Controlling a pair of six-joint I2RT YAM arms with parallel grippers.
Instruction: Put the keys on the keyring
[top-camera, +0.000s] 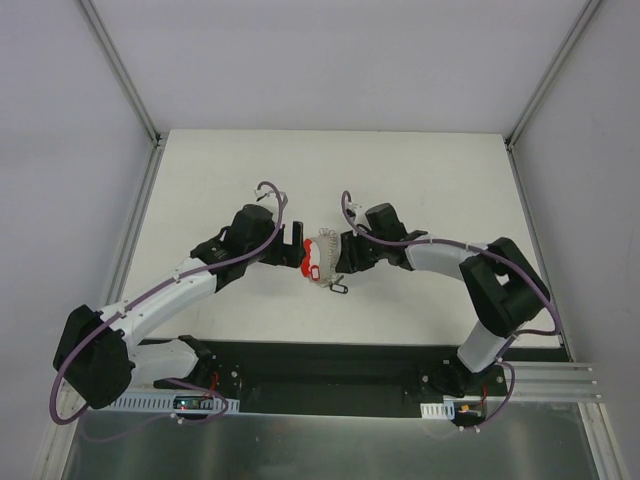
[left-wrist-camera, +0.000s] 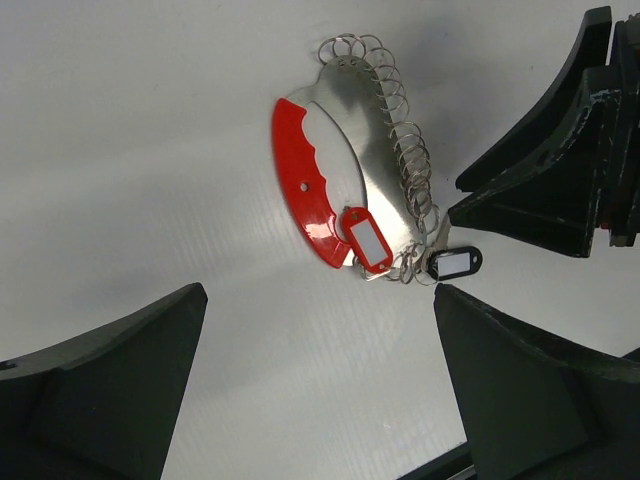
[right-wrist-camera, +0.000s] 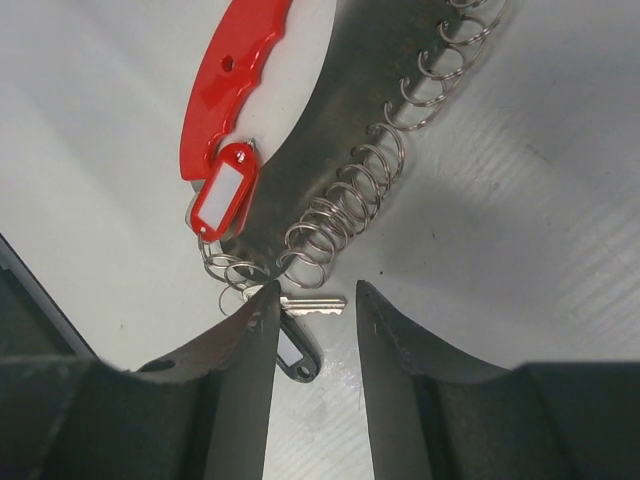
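The keyring (top-camera: 320, 255) lies flat mid-table, a glossy red arc (left-wrist-camera: 305, 190) joined to a grey metal side carrying many wire loops (left-wrist-camera: 405, 160). A red-tagged key (left-wrist-camera: 367, 240) and a black-tagged key (left-wrist-camera: 455, 263) sit at its lower end. In the right wrist view a small silver key (right-wrist-camera: 318, 304) lies between the tips of my right gripper (right-wrist-camera: 315, 292). The jaws are narrowed, and a gap still shows on the key's right side. Its black tag (right-wrist-camera: 297, 352) lies under the left finger. My left gripper (left-wrist-camera: 315, 385) hovers wide open just left of the ring, holding nothing.
My right gripper's black fingers (left-wrist-camera: 560, 190) crowd the ring's right side in the left wrist view. White table (top-camera: 420, 190) stretches behind the ring, with frame rails along both sides. The dark base plate (top-camera: 330, 375) runs across the near edge.
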